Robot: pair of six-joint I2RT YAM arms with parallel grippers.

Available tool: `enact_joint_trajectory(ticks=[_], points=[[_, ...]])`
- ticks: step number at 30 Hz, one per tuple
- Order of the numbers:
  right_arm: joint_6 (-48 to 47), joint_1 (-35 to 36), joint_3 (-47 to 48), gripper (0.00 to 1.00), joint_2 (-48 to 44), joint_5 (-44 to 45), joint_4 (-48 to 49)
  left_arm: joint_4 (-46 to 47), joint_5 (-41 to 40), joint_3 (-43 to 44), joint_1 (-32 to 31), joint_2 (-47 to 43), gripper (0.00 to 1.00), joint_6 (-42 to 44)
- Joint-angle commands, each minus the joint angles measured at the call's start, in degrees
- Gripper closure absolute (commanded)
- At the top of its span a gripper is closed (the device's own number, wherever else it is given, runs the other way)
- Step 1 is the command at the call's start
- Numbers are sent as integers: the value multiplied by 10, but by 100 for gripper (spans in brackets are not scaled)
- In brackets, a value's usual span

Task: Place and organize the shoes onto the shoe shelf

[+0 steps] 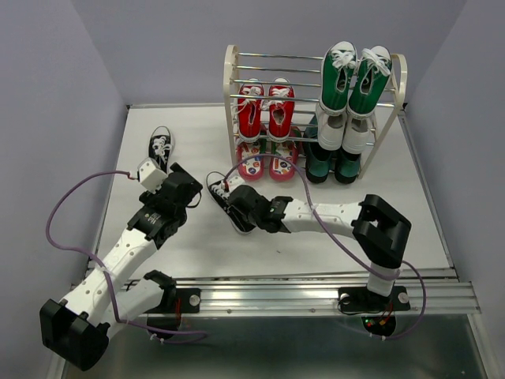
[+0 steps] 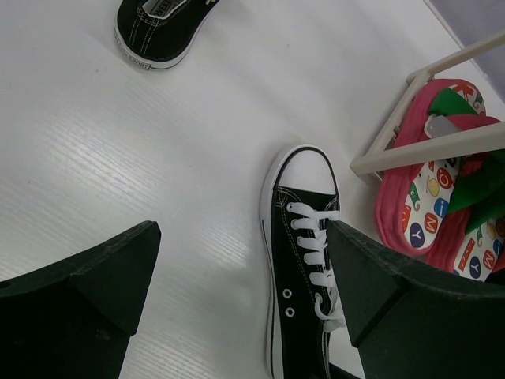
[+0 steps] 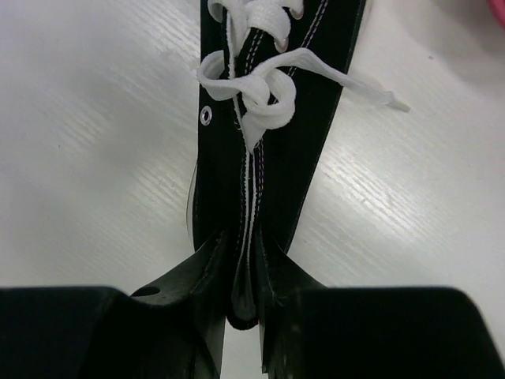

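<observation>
Pinching the back part of one black sneaker (image 3: 268,158), the right gripper (image 3: 245,292) is clenched on the shoe, which lies on the table (image 1: 355,189) in front of the shelf (image 1: 230,95). The left gripper (image 2: 243,237) hovers beside it, spread wide and holding nothing. The other black sneaker (image 1: 161,148) lies farther back on the left, and red sneakers (image 1: 266,110) and flip-flops (image 1: 268,164) sit on the shelf.

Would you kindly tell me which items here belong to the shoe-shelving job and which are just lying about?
Job: near black sneaker, pinched in the right hand; far black sneaker; red sneakers; flip-flops; green-and-white sneakers; green boots; shelf.
Lying about: nothing.
</observation>
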Motion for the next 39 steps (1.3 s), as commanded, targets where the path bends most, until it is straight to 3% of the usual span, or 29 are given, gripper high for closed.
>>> enact_joint_trajectory(ticks=[1, 15, 23, 27, 32, 39], points=[[-57, 8, -13, 99, -80, 75, 82, 9, -25, 5, 3, -11, 1, 7], [-108, 8, -48, 99, -300, 154, 119, 10, -36, 4, 7, -44, 1, -5], [-55, 8, -71, 99, -323, 165, 54, 14, -24, 1, 7, -33, 1, -4], [18, 8, -140, 99, -345, 106, 23, 24, -17, -7, 7, -31, 1, -2], [89, 32, -229, 99, -333, -61, 41, 32, -5, -12, 8, -17, 1, 2], [148, 85, -253, 99, -314, -72, 3, 40, 12, -9, 8, 2, 1, 10]])
